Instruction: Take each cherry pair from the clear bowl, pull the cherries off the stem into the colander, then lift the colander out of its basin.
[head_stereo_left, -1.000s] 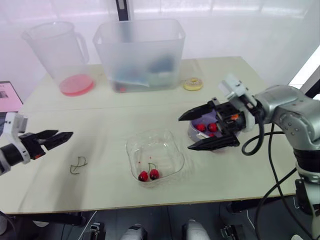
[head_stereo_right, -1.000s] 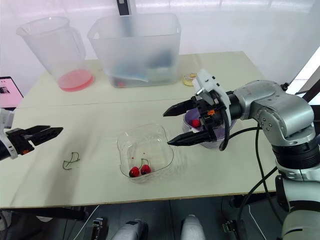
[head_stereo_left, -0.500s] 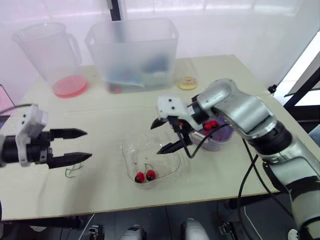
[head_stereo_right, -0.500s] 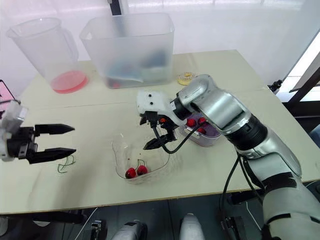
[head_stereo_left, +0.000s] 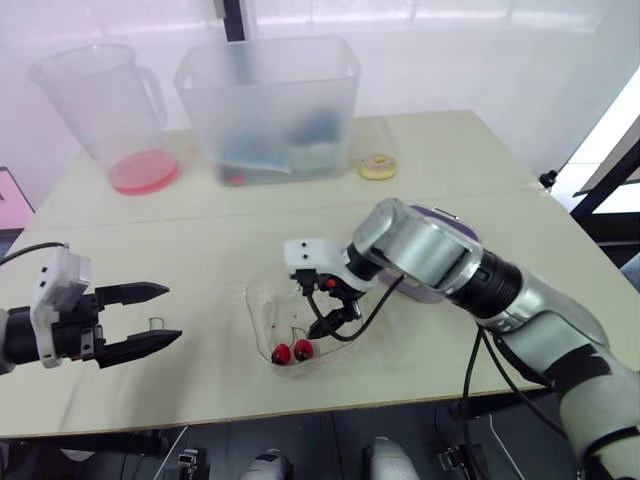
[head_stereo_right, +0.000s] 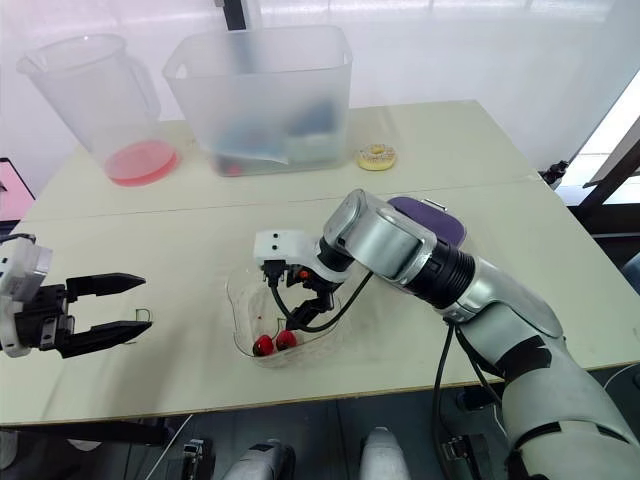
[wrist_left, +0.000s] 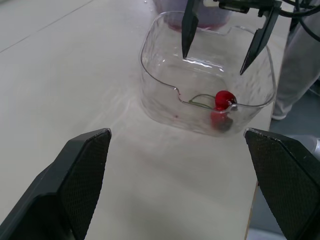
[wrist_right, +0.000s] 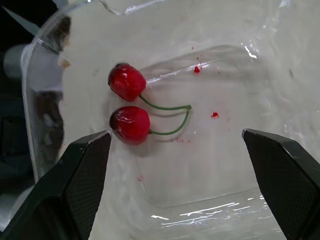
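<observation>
Tabletop (head_stereo_left: 200, 245) pale beige, wall (head_stereo_left: 480, 50) white.

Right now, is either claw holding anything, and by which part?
Nothing is held: the right claw is open above the cherries, the left claw open too.

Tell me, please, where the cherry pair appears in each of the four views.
Left eye view: the cherry pair lies at the near edge of the clear bowl, low and centre.
Right eye view: the cherry pair lies at the same near edge, low and left of centre.
Left wrist view: the cherry pair lies inside the bowl, against its wall.
Right wrist view: the cherry pair lies on the bowl's floor, stems joined.
Shared landmark: the clear bowl.
</observation>
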